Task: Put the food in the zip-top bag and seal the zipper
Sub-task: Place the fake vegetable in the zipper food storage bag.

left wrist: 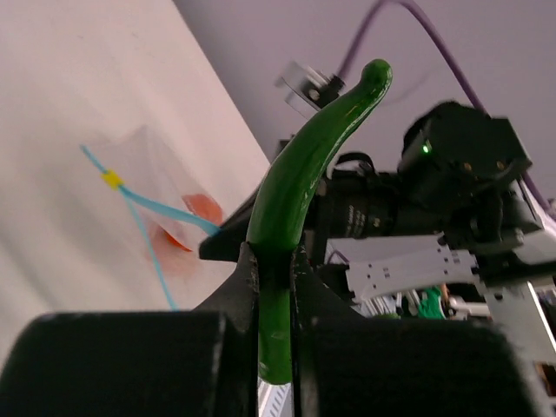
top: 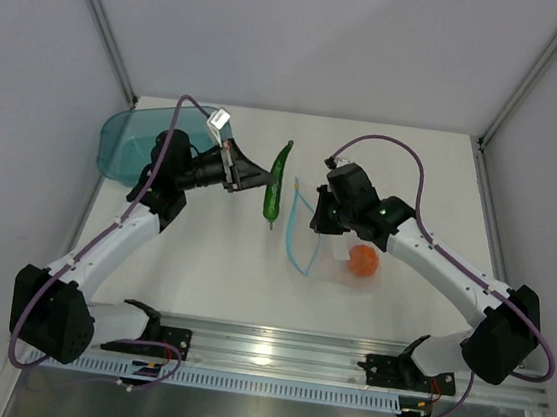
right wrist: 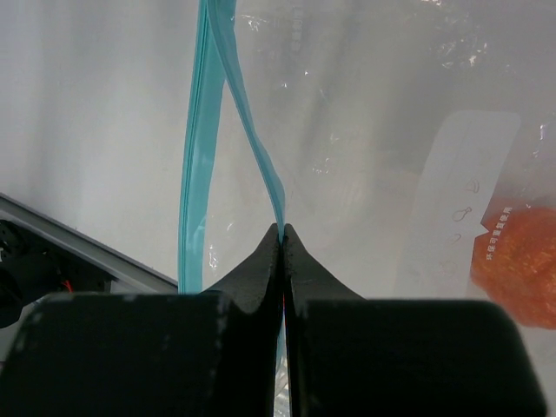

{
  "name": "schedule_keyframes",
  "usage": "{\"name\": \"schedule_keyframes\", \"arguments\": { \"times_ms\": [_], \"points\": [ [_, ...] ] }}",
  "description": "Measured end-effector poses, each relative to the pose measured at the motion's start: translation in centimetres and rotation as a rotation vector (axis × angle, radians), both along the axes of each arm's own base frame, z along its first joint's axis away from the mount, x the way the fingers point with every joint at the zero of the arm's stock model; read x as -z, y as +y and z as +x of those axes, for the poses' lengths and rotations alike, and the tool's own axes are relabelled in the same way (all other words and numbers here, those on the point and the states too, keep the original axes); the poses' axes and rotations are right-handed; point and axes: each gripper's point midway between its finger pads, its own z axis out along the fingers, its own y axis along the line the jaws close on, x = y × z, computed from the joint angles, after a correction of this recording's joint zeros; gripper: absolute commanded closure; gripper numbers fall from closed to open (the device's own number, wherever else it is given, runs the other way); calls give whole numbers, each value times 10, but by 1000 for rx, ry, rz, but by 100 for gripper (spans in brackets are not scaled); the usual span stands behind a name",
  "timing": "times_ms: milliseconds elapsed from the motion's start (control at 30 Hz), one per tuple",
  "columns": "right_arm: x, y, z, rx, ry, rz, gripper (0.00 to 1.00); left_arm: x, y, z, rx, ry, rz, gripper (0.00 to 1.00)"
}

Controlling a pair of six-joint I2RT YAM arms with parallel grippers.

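Green vegetable (left wrist: 300, 187) pinched in left claw (left wrist: 274, 254)

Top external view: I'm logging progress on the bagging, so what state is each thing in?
zip-top bag, mouth open, not sealed.
zipper, unsealed, one strip pinched in the right hand.
orange fruit, inside the zip-top bag.
green vegetable, gripped in the left hand, outside the zip-top bag.
teal tub, partly hidden behind the left arm.
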Motion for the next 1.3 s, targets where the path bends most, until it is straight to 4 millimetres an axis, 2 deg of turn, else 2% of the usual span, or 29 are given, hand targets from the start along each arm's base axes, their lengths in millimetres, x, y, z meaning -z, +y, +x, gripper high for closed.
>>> {"name": "schedule_keyframes", "arguments": {
  "times_ms": [67, 233, 333, 433, 633, 767, 900, 1067, 1200, 1300],
  "points": [
    [-2, 0, -1, 5, -4, 3, 100, 2, -9, -11, 53, -18, -10, 99],
    [-9, 1, -3, 14, -7, 28, 100, 38, -20, -30, 106, 13, -25, 100],
    [-12, 5, -7, 7, 8, 60, 100, 48, -25, -39, 120, 1, -65, 99],
    [-17, 12, -11, -6, 29, 100, 100, 43, -31, -40, 114, -48, -126, 100],
    [-26, 21, -16, -21, 58, 157, 100, 11, -43, -35, 92, -152, -275, 99],
    [-28, 23, -19, -17, 75, 176, 100, 0, -48, -37, 79, -182, -313, 99],
    [-37, 25, -22, 2, 84, 220, 100, 0, -52, -38, 64, -186, -319, 100],
    [-65, 28, -25, 33, 87, 337, 100, 10, -50, -35, 30, -184, -311, 99],
    [-77, 26, -21, 64, 93, 395, 100, 14, -48, -34, 13, -198, -302, 99],
    [-79, 24, -20, 82, 100, 414, 100, 16, -48, -33, 7, -216, -287, 90]
  ]
}}
